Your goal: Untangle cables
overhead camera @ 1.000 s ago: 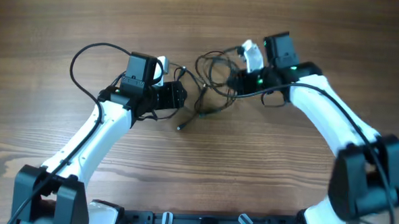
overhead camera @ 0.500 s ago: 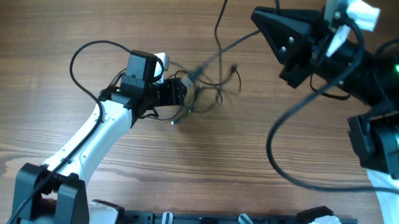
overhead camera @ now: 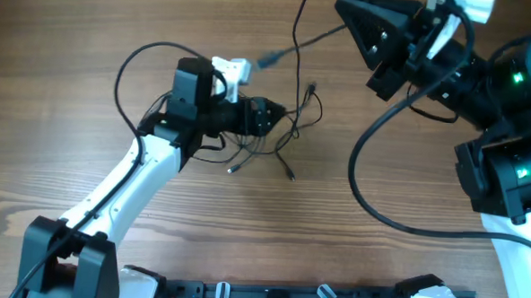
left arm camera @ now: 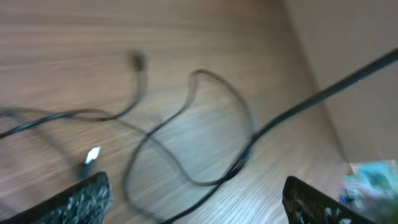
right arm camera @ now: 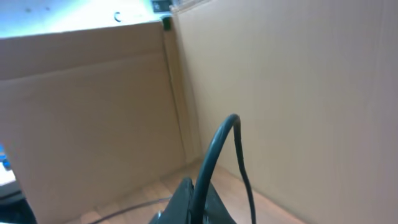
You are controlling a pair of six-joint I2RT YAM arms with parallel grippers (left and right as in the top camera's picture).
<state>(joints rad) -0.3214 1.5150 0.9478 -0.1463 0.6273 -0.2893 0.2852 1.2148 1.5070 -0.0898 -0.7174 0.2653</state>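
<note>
**One cable held high, tangle at frame centre**

In the overhead view the cables [overhead camera: 289, 123] are seen as a loose tangle on the table [overhead camera: 73, 33], just right of frame centre. One plug [overhead camera: 233, 169] is laid at the tangle's lower left, and another plug [overhead camera: 291, 176] just right of it. A single strand [overhead camera: 298, 25] is drawn upward from the tangle to the top edge.

The left gripper [overhead camera: 262, 117] is placed at the tangle's left edge. In its wrist view the fingers [left arm camera: 81, 199] are spread wide with nothing clamped between them, and loops are seen on the wood beneath.

The right arm [overhead camera: 509, 133] is raised close to the camera in the upper right. In its wrist view the right gripper [right arm camera: 194, 208] is closed on a cable [right arm camera: 214, 149], which arches up from the jaws in front of cardboard [right arm camera: 93, 106].
</note>
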